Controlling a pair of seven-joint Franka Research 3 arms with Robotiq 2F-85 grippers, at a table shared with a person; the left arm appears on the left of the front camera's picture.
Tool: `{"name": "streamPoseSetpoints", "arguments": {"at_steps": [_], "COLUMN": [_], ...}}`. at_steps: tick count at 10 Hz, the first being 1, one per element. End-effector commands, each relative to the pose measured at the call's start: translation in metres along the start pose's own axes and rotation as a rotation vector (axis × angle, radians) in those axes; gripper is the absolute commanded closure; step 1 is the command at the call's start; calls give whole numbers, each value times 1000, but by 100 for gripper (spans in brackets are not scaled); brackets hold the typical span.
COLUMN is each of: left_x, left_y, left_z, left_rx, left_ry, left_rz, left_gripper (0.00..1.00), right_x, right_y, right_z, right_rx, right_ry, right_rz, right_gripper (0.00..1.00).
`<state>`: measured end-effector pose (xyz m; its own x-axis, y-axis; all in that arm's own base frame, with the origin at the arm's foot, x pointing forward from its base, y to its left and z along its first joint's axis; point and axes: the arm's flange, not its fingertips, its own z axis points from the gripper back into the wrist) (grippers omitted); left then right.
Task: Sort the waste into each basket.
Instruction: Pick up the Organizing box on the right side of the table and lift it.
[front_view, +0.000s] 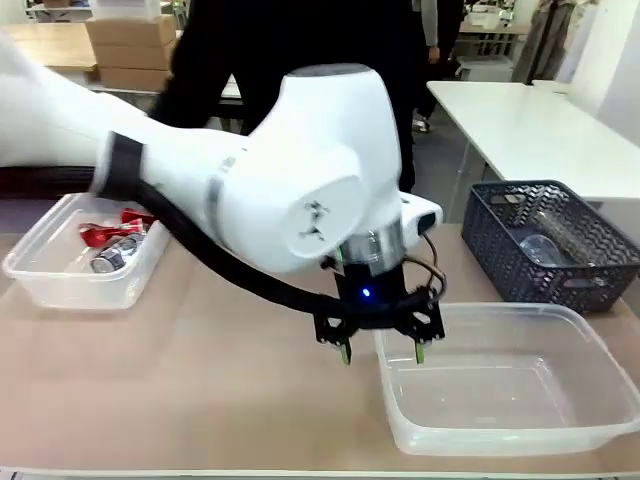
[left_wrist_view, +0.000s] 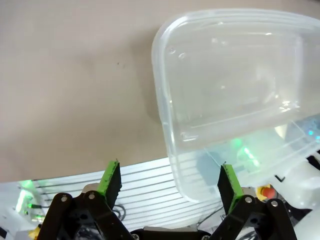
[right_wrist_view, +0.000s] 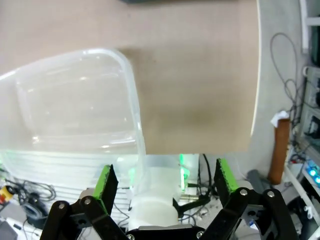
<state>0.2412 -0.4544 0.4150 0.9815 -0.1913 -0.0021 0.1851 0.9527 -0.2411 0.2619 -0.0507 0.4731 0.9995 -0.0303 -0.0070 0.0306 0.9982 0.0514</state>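
My left gripper (front_view: 382, 353) hangs open, with nothing between its fingers, just above the near-left rim of an empty clear basket (front_view: 480, 312) at the front right. In the left wrist view the left gripper (left_wrist_view: 170, 181) stands over the table top beside that basket (left_wrist_view: 165, 100). A second clear basket (front_view: 60, 282) at the left holds red cans (front_view: 100, 234) and a silver can (front_view: 110, 258). The right gripper (right_wrist_view: 165, 180) is open and empty, with an empty clear basket (right_wrist_view: 132, 90) to its left.
A dark blue mesh basket (front_view: 500, 240) stands at the back right with a clear bottle (front_view: 540, 248) inside. A person in black stands at the far side. A white table (front_view: 530, 120) is behind on the right.
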Motion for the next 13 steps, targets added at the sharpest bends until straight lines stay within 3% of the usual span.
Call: {"name": "streamPoseSetpoints", "arguments": {"at_steps": [1,4,11,12,13], "left_x": [7,14,21,22,22], "left_y": [-5,-2,-3,-3,-3], "left_z": [-31,-55,-64,-66,-67], "left_rx": [51,71,63,58,58], "left_ry": [45,81,59,61,64], "left_rz": [65,118,147,149,147], "left_gripper": [0,0,0,0,0], "right_x": [9,3,-19,-19,-20], "right_y": [4,5,14,18,11], "right_z": [-62,-115,-164,-171,-162], "right_rx": [19,11,71,160,161], "right_ry": [43,170,222,273,261], "right_rz": [-10,-16,-11,9,-23], "right_gripper": [0,0,0,0,0]}}
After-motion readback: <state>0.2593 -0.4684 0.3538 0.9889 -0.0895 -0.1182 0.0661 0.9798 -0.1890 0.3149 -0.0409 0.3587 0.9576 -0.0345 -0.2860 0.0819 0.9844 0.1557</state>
